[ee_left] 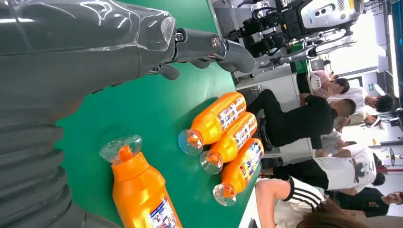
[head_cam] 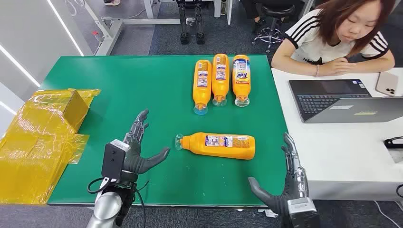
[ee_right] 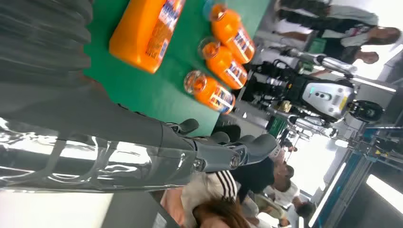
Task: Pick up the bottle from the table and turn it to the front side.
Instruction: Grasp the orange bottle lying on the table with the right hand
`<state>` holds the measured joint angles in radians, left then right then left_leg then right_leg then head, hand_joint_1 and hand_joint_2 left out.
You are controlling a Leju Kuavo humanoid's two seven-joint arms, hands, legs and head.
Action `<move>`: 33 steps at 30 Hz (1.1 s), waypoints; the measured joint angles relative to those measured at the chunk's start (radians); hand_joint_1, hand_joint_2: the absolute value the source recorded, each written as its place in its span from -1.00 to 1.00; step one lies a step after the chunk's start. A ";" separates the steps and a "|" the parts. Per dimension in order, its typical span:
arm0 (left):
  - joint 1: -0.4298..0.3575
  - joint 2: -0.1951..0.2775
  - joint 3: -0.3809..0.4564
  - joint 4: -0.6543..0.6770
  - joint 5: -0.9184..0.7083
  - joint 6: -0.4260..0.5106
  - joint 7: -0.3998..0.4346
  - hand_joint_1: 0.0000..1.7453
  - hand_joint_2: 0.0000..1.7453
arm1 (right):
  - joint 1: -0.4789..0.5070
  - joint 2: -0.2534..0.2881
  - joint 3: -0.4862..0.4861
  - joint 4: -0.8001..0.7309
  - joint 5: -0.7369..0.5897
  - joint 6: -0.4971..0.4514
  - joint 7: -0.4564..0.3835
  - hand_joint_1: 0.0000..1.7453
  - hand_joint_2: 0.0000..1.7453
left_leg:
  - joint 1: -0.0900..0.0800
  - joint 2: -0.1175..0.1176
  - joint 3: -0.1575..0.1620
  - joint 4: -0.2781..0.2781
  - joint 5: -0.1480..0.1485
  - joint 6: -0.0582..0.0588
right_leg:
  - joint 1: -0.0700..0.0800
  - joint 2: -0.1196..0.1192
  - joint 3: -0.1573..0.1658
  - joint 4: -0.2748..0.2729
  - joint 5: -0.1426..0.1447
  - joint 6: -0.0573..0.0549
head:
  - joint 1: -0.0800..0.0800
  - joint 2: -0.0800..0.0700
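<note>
An orange plastic bottle with a clear cap and a printed label lay on its side on the green table top, near the front edge, its cap pointing toward the robot's left and its flat base toward the right. The left hand hovered just beside the cap end without touching it, fingers spread wide and thumb stretched toward the bottle, holding nothing. The right hand stood at the table's front right corner, near the bottle's base but apart from it, its fingers extended upward and its thumb angled inward, also empty. In the left wrist view the same bottle showed close by, with the grey fingers reaching out above the green surface. Farther back on the table a row of three similar orange bottles lay side by side, caps toward the robot, well apart from the lone one. Crumpled yellow transparent wrapping over a box covered the table's left edge. At an adjoining white desk a seated person in a white striped-sleeve shirt leaned over an open dark laptop, with a phone lying beside it.
</note>
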<state>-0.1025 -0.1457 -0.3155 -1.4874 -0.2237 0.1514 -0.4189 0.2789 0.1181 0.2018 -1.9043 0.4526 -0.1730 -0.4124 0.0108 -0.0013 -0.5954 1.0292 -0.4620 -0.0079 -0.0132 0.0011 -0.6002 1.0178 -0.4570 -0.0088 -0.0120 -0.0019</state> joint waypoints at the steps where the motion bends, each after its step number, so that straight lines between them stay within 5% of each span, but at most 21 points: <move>1: 0.000 0.000 0.000 0.000 0.000 -0.001 0.000 -1.00 1.00 | -0.004 -0.002 0.000 0.000 0.036 -0.004 0.013 -1.00 1.00 | 0.000 0.000 0.000 0.000 0.000 0.000 | 0.000 0.000 0.000 0.000 0.000 0.000 | 0.000 0.000; 8: -0.002 0.001 -0.004 0.001 0.010 -0.037 -0.006 -1.00 1.00 | -0.102 -0.087 0.000 0.051 0.304 0.029 0.188 -1.00 1.00 | 0.000 0.000 0.000 0.000 0.000 0.000 | 0.000 0.000 0.001 0.000 0.001 0.000 | 0.000 0.000; 18: -0.060 0.013 -0.038 0.057 0.070 -0.088 -0.021 -1.00 1.00 | -0.524 -0.307 0.044 0.482 0.216 0.258 0.299 -1.00 1.00 | 0.000 0.001 -0.001 0.003 0.003 0.004 | 0.000 0.000 0.001 0.000 0.005 0.002 | 0.000 0.000; 23: -0.085 0.022 -0.050 0.087 0.078 -0.091 -0.022 -1.00 1.00 | -0.648 -0.329 0.130 0.659 0.238 0.308 0.310 -1.00 1.00 | 0.000 0.001 -0.001 0.003 0.003 0.003 | 0.000 0.001 0.000 0.001 0.005 0.001 | 0.000 0.000; 33: -0.127 0.026 -0.064 0.131 0.079 -0.089 -0.029 -1.00 1.00 | -0.851 -0.306 0.323 0.891 0.115 0.383 0.200 -1.00 1.00 | 0.000 0.001 -0.002 0.003 0.003 0.003 | 0.000 0.001 -0.001 0.001 0.005 0.001 | 0.000 0.000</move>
<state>-0.2294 -0.1198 -0.3793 -1.3565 -0.1451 0.0626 -0.4476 -0.5718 -0.1879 0.5252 -1.0130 0.5677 0.2103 -0.2125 0.0107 -0.0003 -0.5977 1.0318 -0.4586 -0.0046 -0.0131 0.0020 -0.6013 1.0191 -0.4517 -0.0075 -0.0120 -0.0019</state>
